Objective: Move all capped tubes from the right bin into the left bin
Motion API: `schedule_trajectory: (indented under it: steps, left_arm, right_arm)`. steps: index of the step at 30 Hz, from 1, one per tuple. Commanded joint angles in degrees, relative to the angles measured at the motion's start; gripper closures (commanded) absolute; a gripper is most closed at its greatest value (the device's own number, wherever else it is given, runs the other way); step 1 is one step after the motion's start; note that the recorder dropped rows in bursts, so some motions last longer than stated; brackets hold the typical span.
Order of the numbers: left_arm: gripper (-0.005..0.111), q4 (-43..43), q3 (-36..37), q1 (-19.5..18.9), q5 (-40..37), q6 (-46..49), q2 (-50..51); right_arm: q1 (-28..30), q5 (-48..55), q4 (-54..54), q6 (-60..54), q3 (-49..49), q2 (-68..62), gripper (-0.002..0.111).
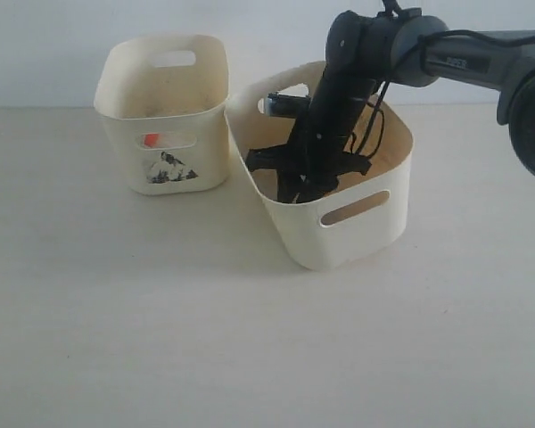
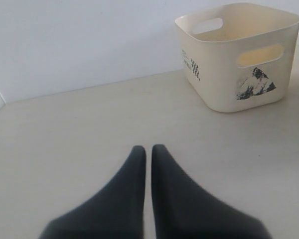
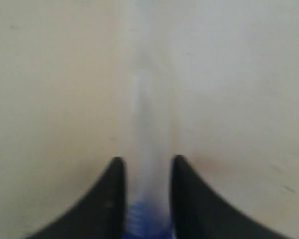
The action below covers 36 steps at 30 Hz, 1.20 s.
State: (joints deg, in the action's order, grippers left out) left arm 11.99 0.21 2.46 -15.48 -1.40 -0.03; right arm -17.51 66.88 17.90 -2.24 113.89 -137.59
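My right gripper [image 1: 296,189] reaches down inside the right bin [image 1: 374,234], the wider plain cream one. In the right wrist view, the gripper [image 3: 147,162] is closing on a clear capped tube [image 3: 150,124] with a blue cap [image 3: 144,222], the tube lying lengthwise between the fingers over the bin's floor. The left bin [image 1: 160,98], smaller and with a black mountain picture, stands beside it; an orange-red cap [image 1: 150,140] shows through its handle slot. My left gripper [image 2: 148,149] hovers shut over bare table, well short of the left bin [image 2: 224,74], and is out of the exterior view.
The two bins stand almost touching at the back of the pale table [image 1: 160,321]. A white wall [image 1: 45,45] runs behind them. The right arm [image 1: 446,53] comes in from the upper right over the right bin.
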Motion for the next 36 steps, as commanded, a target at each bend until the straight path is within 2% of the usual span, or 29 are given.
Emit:
schedule_trajectory:
  steps: [1, 24, 32, 36]
  left_arm:
    - [0.102, -0.21, -0.21, 0.08, 0.52, -0.76, 0.03]
    - [0.102, -0.21, -0.21, 0.08, 0.52, -0.76, 0.03]
    - [0.102, -0.21, -0.21, 0.08, 0.52, -0.76, 0.03]
    - [0.102, -0.21, -0.21, 0.08, 0.52, -0.76, 0.03]
  right_arm:
    - [0.49, -0.16, -7.22, 0.4, -0.61, -1.05, 0.108]
    - [0.95, 2.59, -7.74, -2.45, -0.61, 8.37, 0.108]
    - [6.67, 3.08, 7.89, -12.33, -0.61, 7.82, 0.108]
    - [7.64, 3.08, 8.5, -13.6, -0.61, 7.82, 0.108]
